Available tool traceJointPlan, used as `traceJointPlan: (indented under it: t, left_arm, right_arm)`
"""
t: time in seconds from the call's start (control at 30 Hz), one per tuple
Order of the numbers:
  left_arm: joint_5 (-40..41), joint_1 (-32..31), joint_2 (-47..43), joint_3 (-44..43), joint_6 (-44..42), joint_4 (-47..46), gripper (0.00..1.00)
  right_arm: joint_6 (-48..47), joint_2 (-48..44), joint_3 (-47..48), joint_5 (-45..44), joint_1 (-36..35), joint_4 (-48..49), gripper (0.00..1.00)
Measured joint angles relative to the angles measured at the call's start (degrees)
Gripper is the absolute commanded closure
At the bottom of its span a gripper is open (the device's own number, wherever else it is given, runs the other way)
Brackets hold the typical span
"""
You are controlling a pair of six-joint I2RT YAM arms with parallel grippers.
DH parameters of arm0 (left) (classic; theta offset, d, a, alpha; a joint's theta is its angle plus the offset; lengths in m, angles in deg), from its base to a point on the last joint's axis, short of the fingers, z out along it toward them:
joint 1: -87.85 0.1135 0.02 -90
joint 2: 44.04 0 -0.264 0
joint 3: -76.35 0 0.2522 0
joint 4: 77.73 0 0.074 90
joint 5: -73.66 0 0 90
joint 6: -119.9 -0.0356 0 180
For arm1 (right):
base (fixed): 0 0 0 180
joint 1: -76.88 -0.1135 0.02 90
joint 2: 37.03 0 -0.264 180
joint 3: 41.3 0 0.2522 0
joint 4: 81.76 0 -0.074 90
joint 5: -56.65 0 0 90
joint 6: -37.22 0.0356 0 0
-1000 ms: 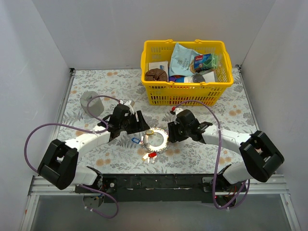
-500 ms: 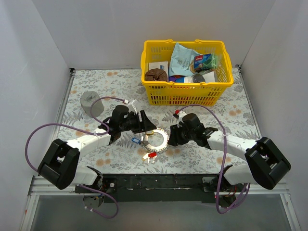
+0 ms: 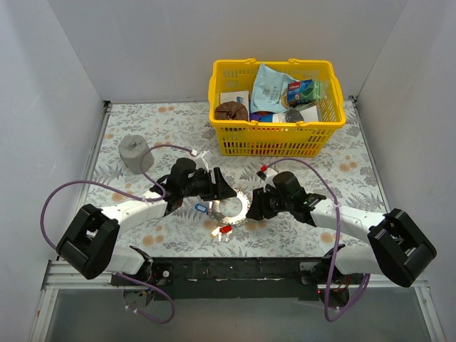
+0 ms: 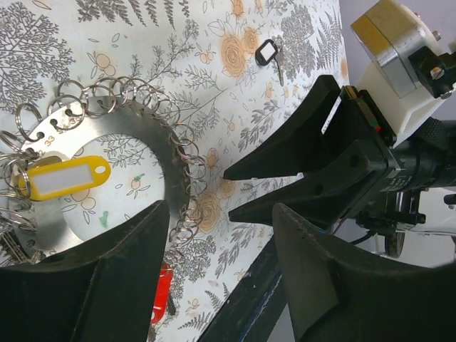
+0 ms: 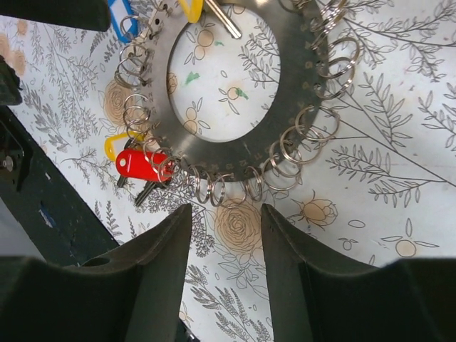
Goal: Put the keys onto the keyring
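keyring lies near yellow basket holding packets.

Flat silver keyring, tagged keys alongside

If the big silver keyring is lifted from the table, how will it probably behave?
The keyring looks like a flat, thin metal plate lying on the table: probably stiff, yet hard to pinch. The small loops on its edge seem loose and would likely dangle. Its shiny surface may slip.
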Motion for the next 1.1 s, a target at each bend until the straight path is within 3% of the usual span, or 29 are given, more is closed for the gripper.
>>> traceJointPlan:
  t: [0.6, 0.9, 1.1]
  left_arm:
    - [4.2, 1.0, -2.6, -0.2, 1.5, 6.8, 0.40]
    - [-2.5, 10.6, -1.5, 4.6, 7.5, 1.7, 0.40]
    - [-5.6, 11.2, -0.7, 5.3, 9.3, -0.2, 0.40]
  right_arm:
    - [-5.1, 8.9, 9.6, -1.4, -9.9, -0.5, 0.57]
    - [-7.0, 10.6, 11.7, -5.3, -14.1, -3.5, 0.63]
    - [-7.9, 12.5, 12.3, -7.0, -15.4, -5.4, 0.67]
